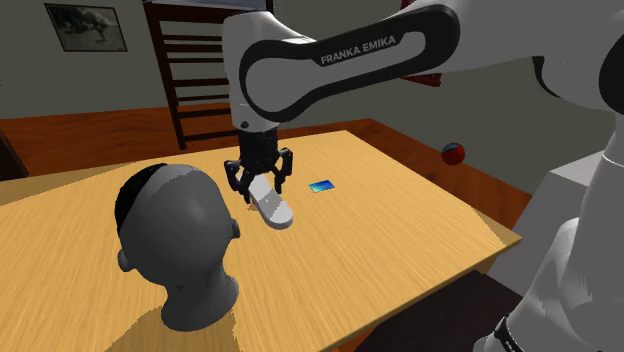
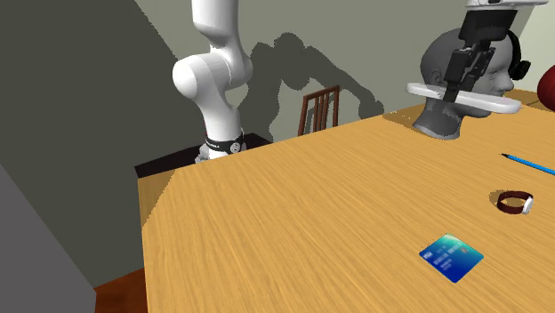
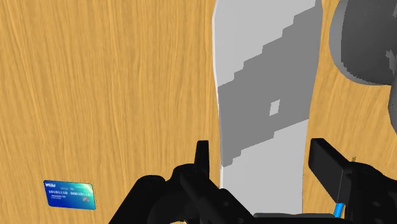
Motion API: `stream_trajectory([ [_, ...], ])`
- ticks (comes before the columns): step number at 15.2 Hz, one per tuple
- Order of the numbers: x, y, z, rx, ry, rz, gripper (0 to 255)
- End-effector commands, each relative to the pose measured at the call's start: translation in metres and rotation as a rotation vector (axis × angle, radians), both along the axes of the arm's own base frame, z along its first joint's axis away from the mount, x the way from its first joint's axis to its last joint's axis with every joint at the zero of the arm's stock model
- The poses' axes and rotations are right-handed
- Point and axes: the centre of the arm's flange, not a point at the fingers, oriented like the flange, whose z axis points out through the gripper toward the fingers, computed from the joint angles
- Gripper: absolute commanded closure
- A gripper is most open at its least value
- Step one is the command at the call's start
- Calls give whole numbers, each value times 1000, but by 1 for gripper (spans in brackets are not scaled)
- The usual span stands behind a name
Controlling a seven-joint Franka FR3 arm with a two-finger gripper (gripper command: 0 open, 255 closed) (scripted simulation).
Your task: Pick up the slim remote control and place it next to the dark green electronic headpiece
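My gripper (image 1: 258,185) is shut on the slim remote (image 1: 272,207), a long white and grey slab. It hangs a little above the wooden table (image 1: 400,230), just beside the grey mannequin head (image 1: 180,245). A dark headset (image 1: 133,192) arcs over that head. In the second exterior view the remote (image 2: 462,96) lies level across the front of the head (image 2: 445,67), whose headset (image 2: 517,55) shows at its side, under the gripper (image 2: 464,73). In the wrist view the fingers (image 3: 202,159) clasp the remote (image 3: 267,95) on both long sides, with the head (image 3: 366,44) close by.
A blue card (image 1: 321,186) lies on the table beyond the gripper. A blue pen (image 2: 529,163) and a small dark band (image 2: 514,202) lie near the card (image 2: 452,258). A wooden chair (image 1: 195,70) stands behind the table. A red ball (image 1: 453,154) shows past the table edge.
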Motion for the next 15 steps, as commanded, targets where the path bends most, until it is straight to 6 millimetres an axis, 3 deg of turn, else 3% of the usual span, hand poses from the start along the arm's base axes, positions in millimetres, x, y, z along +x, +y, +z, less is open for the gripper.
stream_trajectory([
  [1,0,0,-10,0,-1,0,255],
  [15,0,0,-84,0,-1,0,255],
])
